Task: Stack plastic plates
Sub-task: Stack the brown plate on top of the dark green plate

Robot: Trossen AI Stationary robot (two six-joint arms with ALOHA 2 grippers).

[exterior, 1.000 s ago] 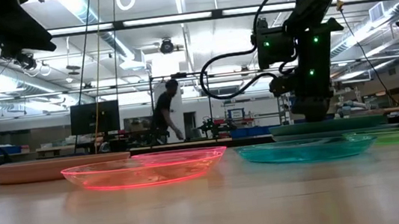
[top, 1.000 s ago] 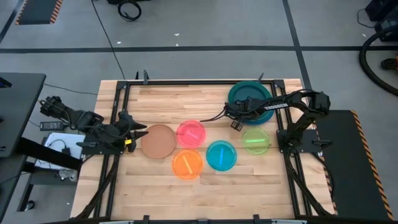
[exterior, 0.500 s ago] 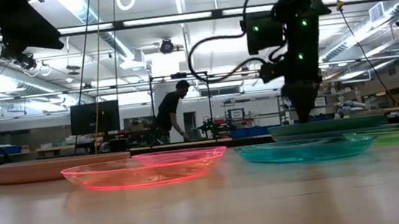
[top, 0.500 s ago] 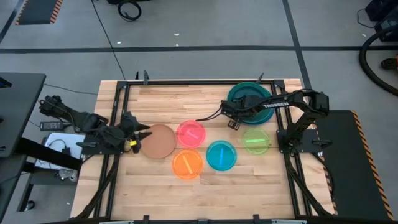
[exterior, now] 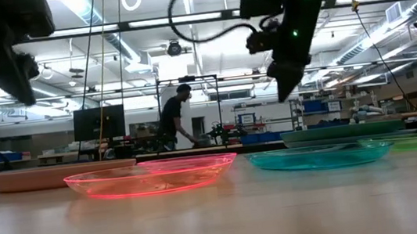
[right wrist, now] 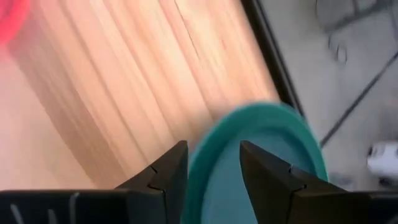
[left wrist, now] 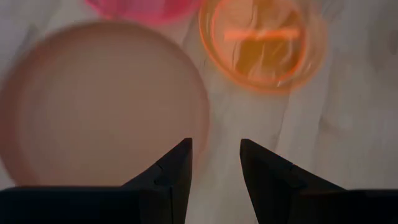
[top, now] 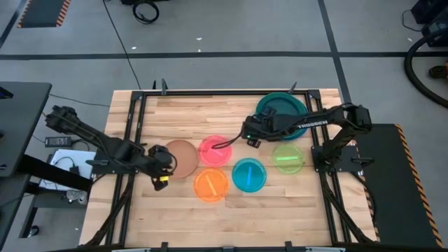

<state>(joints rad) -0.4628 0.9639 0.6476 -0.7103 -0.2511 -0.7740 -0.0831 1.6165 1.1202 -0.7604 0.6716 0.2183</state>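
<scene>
The left fingers (left wrist: pixel 214 163) stood a little apart with nothing between them, hanging over the near edge of the brown plate (top: pixel 180 159) at the left side of the surface (top: pixel 182 210). In the left wrist view the gap between the two dark tips showed bare wood just beside that plate's rim, with the orange plate (left wrist: pixel 261 40) further ahead.

The right fingers (right wrist: pixel 213 163) were also parted and empty. That arm reached in from the right, its gripper (top: pixel 250 131) raised above the boards between the teal stack (top: pixel 281 112) in the far right corner and the pink plate (top: pixel 215 150). From table height it hung well clear of the plates.

The teal stack sat at the far right corner, a teal plate lying on top of a blue one. The green plate (top: pixel 287 158) lay just in front of it. The pink, orange (top: pixel 211 184) and cyan (top: pixel 248 175) plates clustered mid-surface, pink touching the brown plate, orange and cyan nearly touching.

A person (exterior: pixel 171 123) stood in the room beyond.
</scene>
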